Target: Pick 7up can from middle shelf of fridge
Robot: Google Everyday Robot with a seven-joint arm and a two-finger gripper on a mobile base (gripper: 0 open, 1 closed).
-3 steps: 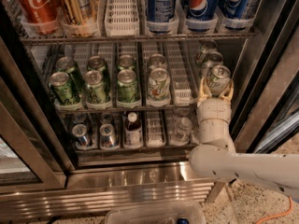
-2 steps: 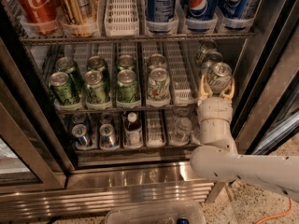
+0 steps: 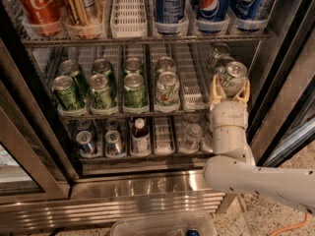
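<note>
Grasp stage. Gripper [image 3: 230, 85] inside the fridge [image 3: 147, 196], fingers [image 3: 215, 91] pinching the 7up can [image 3: 233, 75] at the right end of the middle shelf [image 3: 192, 82]. Judged remaining: lift clear and withdraw.

Gripper: cream two-finger gripper [image 3: 230, 91], at right end of wire middle shelf [image 3: 191, 82], clasps pale silver 7up can [image 3: 232, 75] and hides its lower part.
Behind gripper: silvery cans [image 3: 219, 54], half hidden, labels unreadable.
Above gripper: blue Pepsi cans [image 3: 211, 5], tops cut off.
</note>
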